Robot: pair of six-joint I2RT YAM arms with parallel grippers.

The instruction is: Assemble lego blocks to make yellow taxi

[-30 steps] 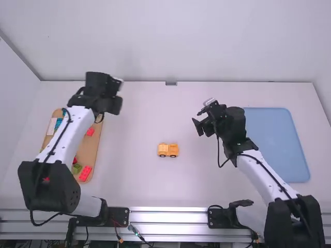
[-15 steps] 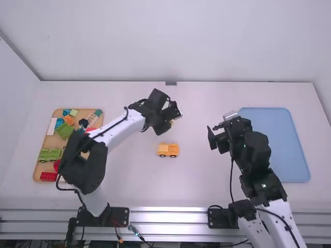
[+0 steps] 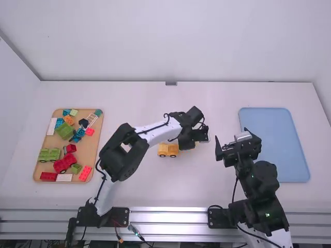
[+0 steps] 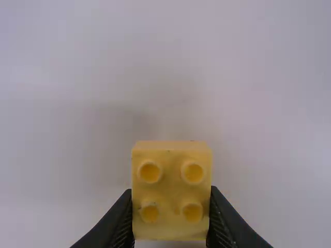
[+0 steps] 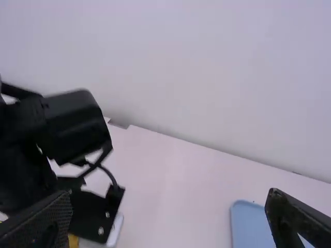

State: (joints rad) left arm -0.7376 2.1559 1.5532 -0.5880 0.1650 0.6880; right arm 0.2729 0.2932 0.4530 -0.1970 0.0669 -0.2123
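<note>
The left gripper (image 4: 171, 209) pinches a yellow block (image 4: 171, 188), best squared over the wheeled base (image 3: 168, 150) before pressing; the right gripper (image 5: 170, 199) gapes empty.

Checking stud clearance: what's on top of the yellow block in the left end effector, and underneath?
Nothing sits on the yellow block; four bare studs show. Its underside faces away from the wrist camera, so it's hidden.

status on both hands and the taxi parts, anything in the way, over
Left hand shut on yellow four-stud block; right hand open, empty. Yellow wheeled base on table. Left arm doesn't block high view of base.
</note>
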